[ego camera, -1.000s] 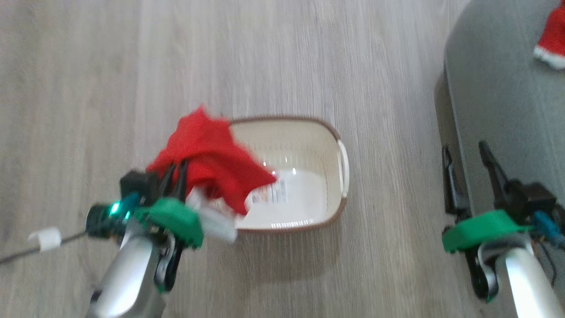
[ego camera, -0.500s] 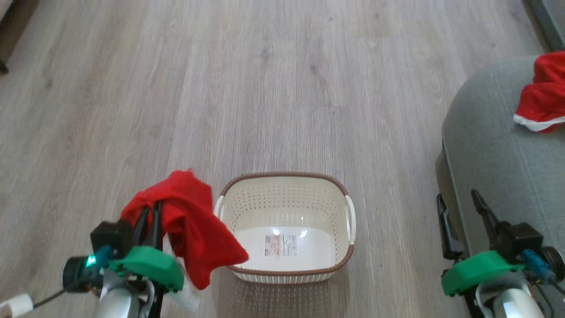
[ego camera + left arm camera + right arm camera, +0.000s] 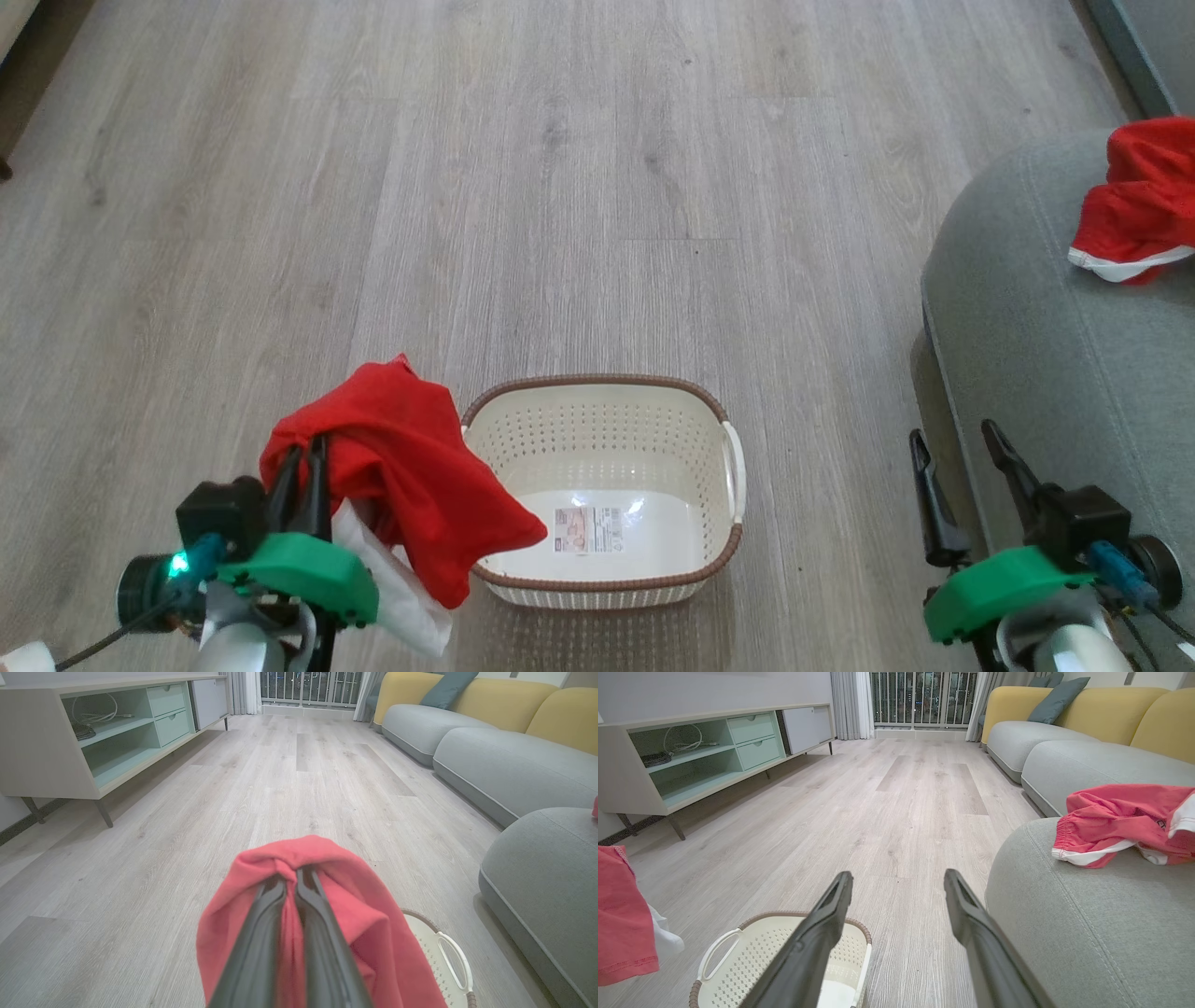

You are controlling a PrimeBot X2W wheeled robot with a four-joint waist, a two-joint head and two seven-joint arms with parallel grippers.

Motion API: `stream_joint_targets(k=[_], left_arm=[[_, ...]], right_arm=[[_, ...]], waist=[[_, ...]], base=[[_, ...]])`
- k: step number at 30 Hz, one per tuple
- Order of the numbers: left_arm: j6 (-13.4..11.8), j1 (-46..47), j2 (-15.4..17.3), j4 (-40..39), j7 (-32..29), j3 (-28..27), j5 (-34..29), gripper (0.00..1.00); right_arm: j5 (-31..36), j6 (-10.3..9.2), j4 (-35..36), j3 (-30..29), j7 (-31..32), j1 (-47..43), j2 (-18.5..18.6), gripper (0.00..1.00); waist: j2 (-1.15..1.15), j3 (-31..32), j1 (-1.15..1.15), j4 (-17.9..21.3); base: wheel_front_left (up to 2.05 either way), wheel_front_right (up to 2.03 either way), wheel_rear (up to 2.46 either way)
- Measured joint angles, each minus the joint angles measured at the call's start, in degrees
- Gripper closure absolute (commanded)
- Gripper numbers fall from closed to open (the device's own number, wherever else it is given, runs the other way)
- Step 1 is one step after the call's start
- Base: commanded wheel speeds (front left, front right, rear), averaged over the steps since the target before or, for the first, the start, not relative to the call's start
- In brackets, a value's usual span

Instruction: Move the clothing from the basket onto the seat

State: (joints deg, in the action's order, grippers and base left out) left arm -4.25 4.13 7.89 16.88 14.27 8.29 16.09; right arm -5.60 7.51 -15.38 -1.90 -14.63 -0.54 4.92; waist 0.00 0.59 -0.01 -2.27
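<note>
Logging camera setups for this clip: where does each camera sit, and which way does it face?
Head view: on the head, facing down at the wood floor; cream perforated plastic basket, left pincer shut on red thin-fabric jersey, right pincer open.
Left wrist view: looks along the floor toward the balcony; own fingers pinch the jersey.
Right wrist view: same heading; own fingers spread.
Shared: both wrist views show the basket and grey-green upholstered seat.

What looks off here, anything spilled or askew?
Nothing stands out. Basket upright on the floor, only a sticker inside; left hand shut on the red jersey beside it; another red garment lies on the seat.
</note>
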Motion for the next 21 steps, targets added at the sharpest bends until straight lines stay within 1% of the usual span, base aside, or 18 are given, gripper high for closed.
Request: stream_joint_targets(k=[21], left_arm=[[0.6,0.0,-0.6,0.0,0.0,-0.8,-0.5,1.00]], right_arm=[[0.0,0.00,-0.9,0.6,0.0,0.0,0.1,0.00]], waist=[[0.00,0.7,0.01,-0.1]], base=[[0.00,0.00,0.00]])
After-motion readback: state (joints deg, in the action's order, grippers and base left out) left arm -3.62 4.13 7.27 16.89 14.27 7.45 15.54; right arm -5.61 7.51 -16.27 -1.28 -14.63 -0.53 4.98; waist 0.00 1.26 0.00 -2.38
